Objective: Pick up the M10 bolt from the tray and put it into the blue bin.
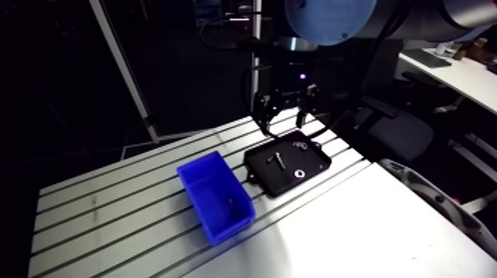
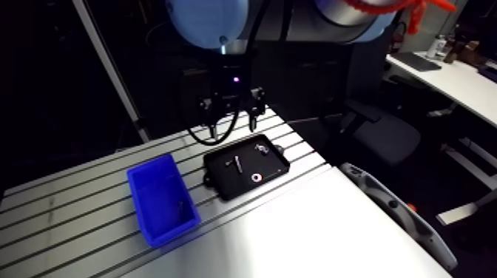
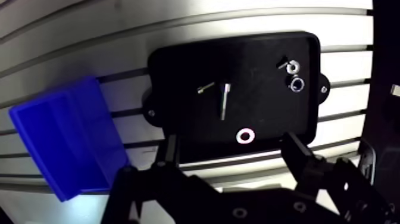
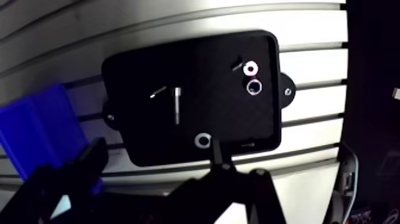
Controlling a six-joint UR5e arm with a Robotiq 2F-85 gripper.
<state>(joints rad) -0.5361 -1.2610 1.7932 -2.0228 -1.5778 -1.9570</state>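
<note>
A black tray lies on the slotted table. A long silvery bolt rests near the tray's middle, with a shorter bolt close beside it. The blue bin stands next to the tray, on the side of the shorter bolt. My gripper hangs open above the tray, holding nothing, with its fingers spread wide over the tray's near edge. In the arm view the gripper sits well above the tray, and the bin is to the tray's left.
On the tray also lie a washer near my fingers and two nuts in a far corner. A small dark item lies inside the bin. A smooth white surface adjoins the slotted top.
</note>
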